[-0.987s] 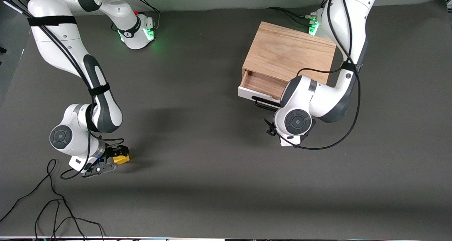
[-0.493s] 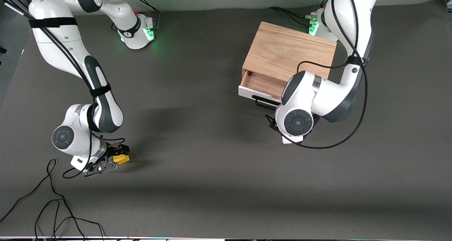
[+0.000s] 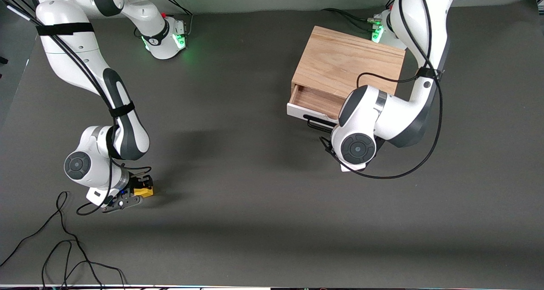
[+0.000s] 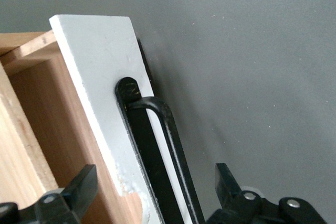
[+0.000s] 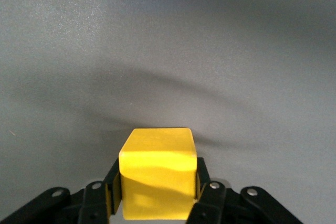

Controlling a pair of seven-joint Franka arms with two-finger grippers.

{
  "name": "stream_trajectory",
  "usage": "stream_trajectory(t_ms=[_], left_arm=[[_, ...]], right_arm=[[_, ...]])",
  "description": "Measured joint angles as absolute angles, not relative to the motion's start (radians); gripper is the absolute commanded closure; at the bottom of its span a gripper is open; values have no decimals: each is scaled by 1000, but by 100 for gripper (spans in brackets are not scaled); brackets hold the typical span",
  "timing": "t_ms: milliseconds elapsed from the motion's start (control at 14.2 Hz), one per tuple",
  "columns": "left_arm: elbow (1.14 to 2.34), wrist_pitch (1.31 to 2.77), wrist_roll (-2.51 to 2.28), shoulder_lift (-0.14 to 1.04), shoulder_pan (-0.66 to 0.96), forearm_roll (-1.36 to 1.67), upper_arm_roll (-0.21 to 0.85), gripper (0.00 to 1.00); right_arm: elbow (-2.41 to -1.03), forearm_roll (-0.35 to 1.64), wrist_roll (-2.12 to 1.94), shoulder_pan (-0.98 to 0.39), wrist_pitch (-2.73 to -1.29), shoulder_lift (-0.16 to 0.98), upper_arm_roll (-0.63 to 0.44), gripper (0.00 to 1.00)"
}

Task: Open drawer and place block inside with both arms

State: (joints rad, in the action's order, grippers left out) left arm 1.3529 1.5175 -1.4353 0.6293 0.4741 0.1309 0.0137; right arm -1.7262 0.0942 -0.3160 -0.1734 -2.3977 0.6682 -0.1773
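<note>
The light oak box (image 3: 348,64) stands at the left arm's end of the table. Its drawer (image 3: 297,110) is pulled partly out, showing the wooden inside (image 3: 316,99) and the black bar handle (image 3: 316,125). My left gripper (image 4: 152,187) is open, its fingers (image 4: 79,187) straddling the white drawer front (image 4: 100,77) and the handle (image 4: 168,140) without touching them. In the front view the left wrist (image 3: 359,147) hides it. My right gripper (image 3: 138,192) is shut on the yellow block (image 3: 144,191), low at the table. The block (image 5: 157,156) sits squarely between the fingers (image 5: 202,174).
Loose black cables (image 3: 63,247) lie on the table near the front camera at the right arm's end. A cable loop (image 3: 408,162) hangs from the left arm. The green-lit bases (image 3: 170,41) stand at the back edge. The table is dark grey.
My right gripper has closed on the block, which squared up and shifted slightly toward the arm. My left wrist moved a little toward the drawer. The drawer has not moved.
</note>
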Motion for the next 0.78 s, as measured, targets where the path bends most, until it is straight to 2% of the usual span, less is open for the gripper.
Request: stream_trajectory(t_ms=[423, 564, 775], left_arm=[[1309, 1650, -1412, 643, 464, 109, 9, 0], [1234, 1630, -1311, 631, 444, 82, 8, 0], [1167, 1521, -1073, 573, 406, 23, 5, 0]], right_arm=[[-1675, 95, -316, -185, -2370, 665, -176, 100], [-1673, 95, -316, -188, -2370, 665, -176, 100], [-1668, 96, -315, -189, -2370, 664, -176, 100]])
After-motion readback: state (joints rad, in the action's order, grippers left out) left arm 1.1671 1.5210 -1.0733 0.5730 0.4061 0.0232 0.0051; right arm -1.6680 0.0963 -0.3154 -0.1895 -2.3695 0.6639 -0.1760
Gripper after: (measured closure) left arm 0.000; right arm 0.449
